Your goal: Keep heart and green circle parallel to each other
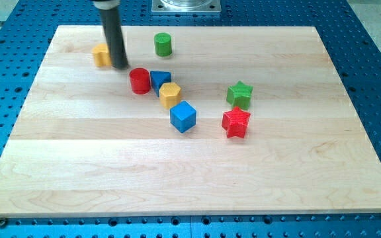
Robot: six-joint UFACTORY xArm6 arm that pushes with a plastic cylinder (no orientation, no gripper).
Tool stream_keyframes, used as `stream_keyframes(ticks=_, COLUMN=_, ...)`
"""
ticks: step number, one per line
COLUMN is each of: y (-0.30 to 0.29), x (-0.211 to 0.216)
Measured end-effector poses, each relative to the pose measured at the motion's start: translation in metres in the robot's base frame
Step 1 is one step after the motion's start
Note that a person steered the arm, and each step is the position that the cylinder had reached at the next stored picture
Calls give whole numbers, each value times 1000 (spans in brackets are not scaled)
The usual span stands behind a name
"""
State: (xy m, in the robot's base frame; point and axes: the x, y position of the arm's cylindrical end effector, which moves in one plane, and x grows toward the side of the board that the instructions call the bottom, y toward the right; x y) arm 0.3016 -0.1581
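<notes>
Camera view: my tip [120, 65] touches the yellow heart [100, 55], its pointing direction unclear; no claw visible.

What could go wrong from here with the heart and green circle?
1. My tip sits against the view's right side of the yellow heart block, which lies near the wooden board's left edge; a further leftward push could slide it off.
2. The red cylinder block is just to the view's lower right of my tip, so a sweep back could knock it.
3. The green circle block sits higher in view than the heart, so they may end up misaligned.
</notes>
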Motion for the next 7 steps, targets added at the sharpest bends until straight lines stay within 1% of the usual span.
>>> stream_keyframes(ticks=1, y=1, x=23)
stream_keyframes(ticks=2, y=-8, x=24)
stream_keyframes(ticks=4, y=-35, x=10)
stream_keyframes(ticks=5, y=-48, x=-17)
stream_keyframes(ticks=6, y=-47, x=0)
stream_keyframes(ticks=7, y=-32, x=26)
